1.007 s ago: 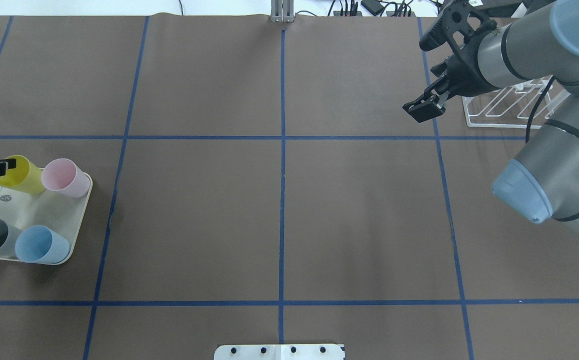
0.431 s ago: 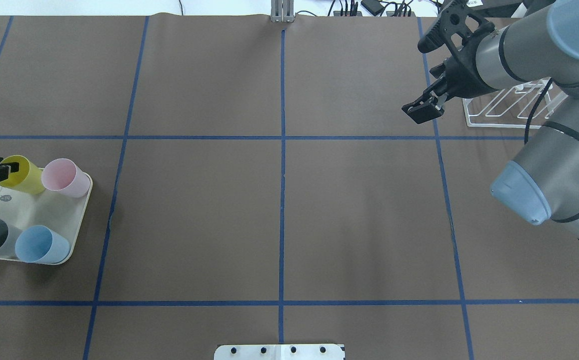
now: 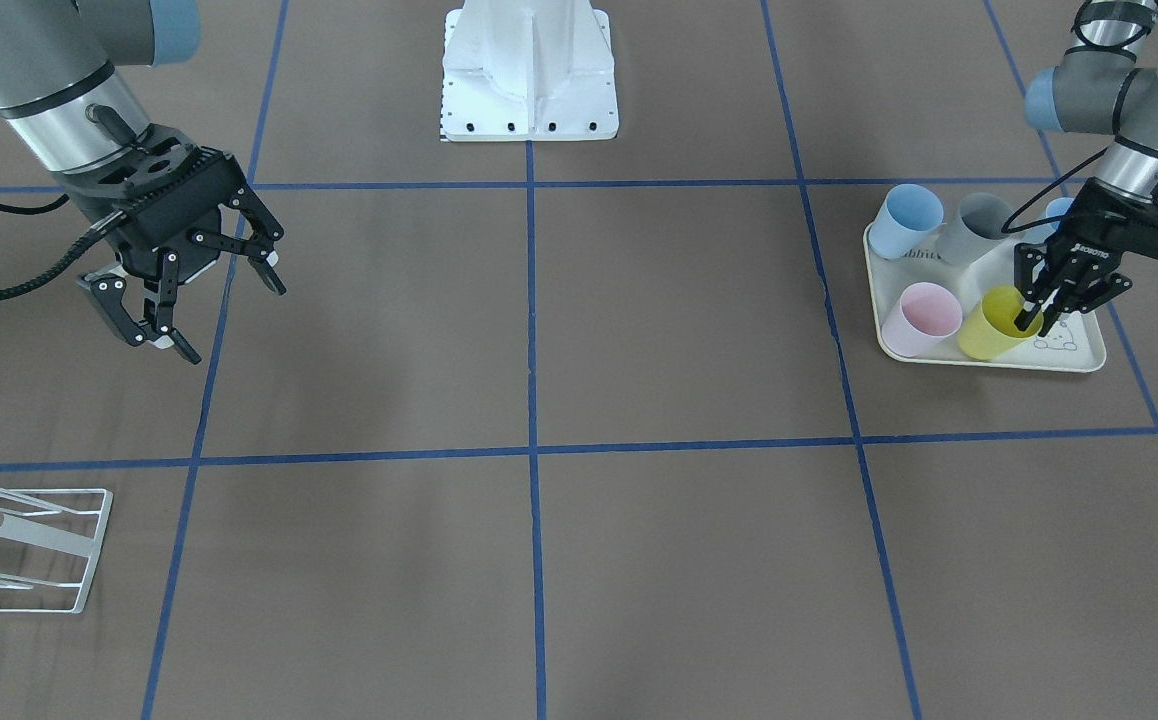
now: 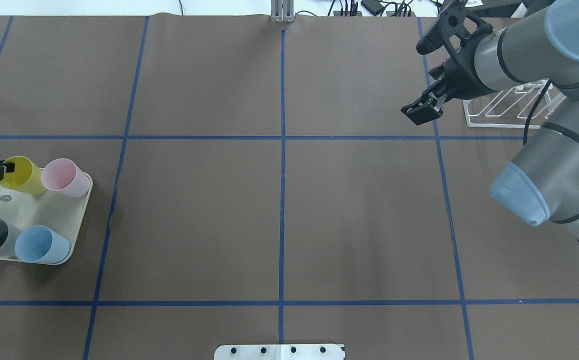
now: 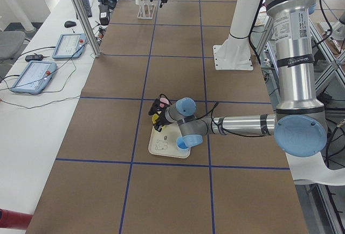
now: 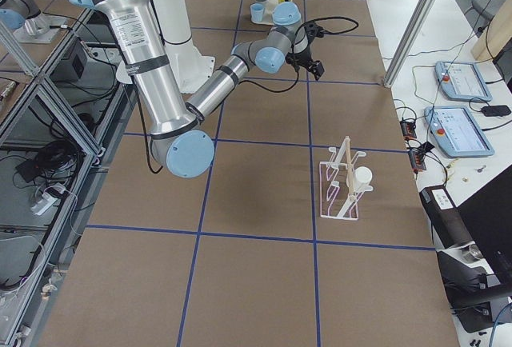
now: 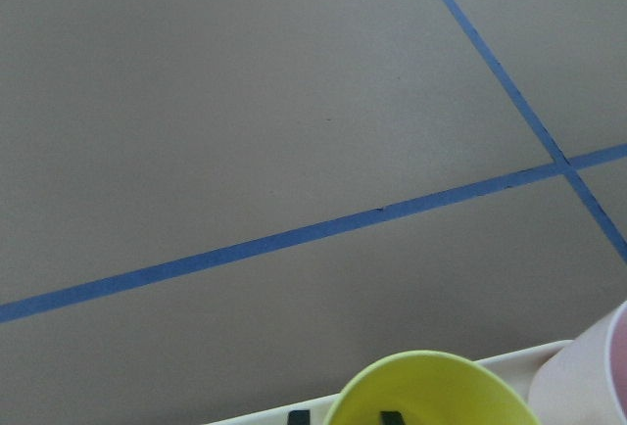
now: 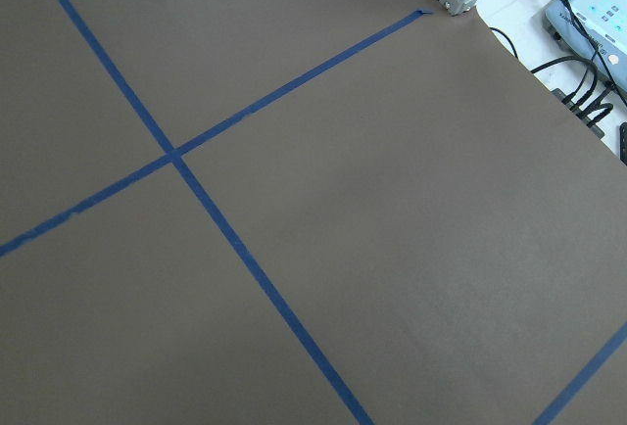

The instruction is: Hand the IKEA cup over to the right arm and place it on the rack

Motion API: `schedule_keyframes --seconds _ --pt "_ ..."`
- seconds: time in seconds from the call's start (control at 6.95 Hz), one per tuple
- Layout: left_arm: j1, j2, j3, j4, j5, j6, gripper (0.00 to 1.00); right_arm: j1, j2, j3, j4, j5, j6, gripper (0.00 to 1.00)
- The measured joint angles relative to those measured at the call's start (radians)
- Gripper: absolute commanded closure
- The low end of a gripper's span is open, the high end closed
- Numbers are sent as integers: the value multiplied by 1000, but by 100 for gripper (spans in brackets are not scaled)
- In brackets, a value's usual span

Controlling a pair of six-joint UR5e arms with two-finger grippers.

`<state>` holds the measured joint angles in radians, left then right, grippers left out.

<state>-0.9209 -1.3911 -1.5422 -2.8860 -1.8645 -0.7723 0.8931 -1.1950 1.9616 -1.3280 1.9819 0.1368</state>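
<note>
left fingers (image 3: 1025, 320) straddle yellow cup (image 3: 984, 338) rim, slightly apart; right fingers (image 3: 124, 315) spread wide.

White rack (image 3: 94, 548), yellow cup (image 3: 984, 335), pink cup (image 3: 921, 318), cream tray (image 3: 1079, 353) (faint rabbit print), brown blue-gridded table (image 3: 639, 320).

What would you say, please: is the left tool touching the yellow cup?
Cannot tell. The front-facing view shows the left tool astride the rim of the yellow cup, but neither contact nor gap shows plainly.
</note>
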Motion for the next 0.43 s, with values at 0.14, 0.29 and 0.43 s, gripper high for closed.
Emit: schedule_keyframes --seconds 0.14,0.29,0.43 --pt "-2 2 -3 -4 -2 1 100 -3 0 -2 0 0 1 1" --pt "-7 4 -12 -6 -6 3 100 -7 1 -3 0 0 1 1" --pt "-20 7 -29 -6 -10 7 100 -13 4 -4 1 0 1 1"
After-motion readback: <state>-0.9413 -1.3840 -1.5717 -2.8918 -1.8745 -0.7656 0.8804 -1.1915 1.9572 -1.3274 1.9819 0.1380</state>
